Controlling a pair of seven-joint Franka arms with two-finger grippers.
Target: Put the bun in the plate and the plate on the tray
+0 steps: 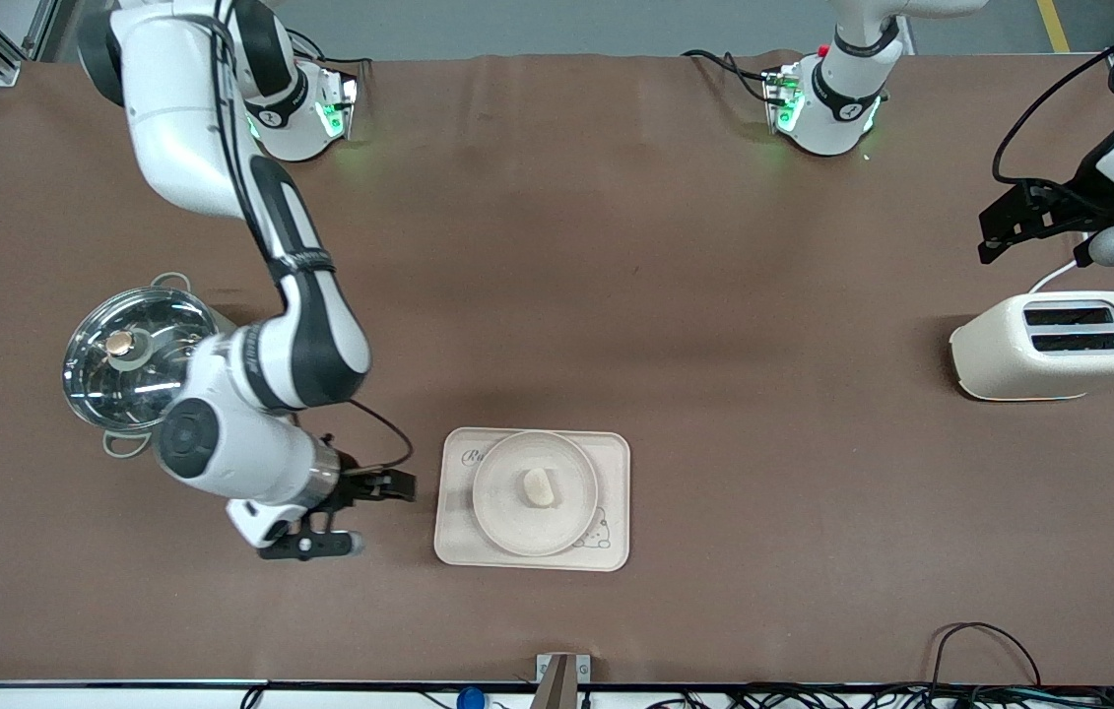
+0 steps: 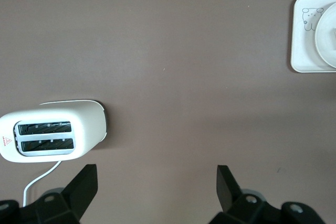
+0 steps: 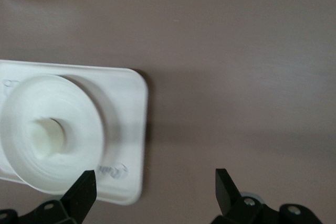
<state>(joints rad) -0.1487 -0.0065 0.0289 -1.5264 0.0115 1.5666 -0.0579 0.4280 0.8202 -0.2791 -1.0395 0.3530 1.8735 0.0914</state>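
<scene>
Front view shows the bun [image 1: 539, 487] in the plate [image 1: 497, 512], which sits on the tray [image 1: 613, 463]. Right gripper [image 1: 374, 512] hovers released beside the tray; left gripper [image 2: 157, 182] waits spread above the toaster [image 1: 1054, 345]. Judged done: retreat upward without nudging the tray.

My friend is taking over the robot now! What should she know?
Right gripper: open, holding nothing, beside the tray toward the right arm's end of the table.
Left gripper: open, holding nothing, waiting over the table by the toaster.
The bun lies in the plate, and the plate sits on the tray.
Done: both steps, it seems. Left: nothing but moving the arms away.
</scene>
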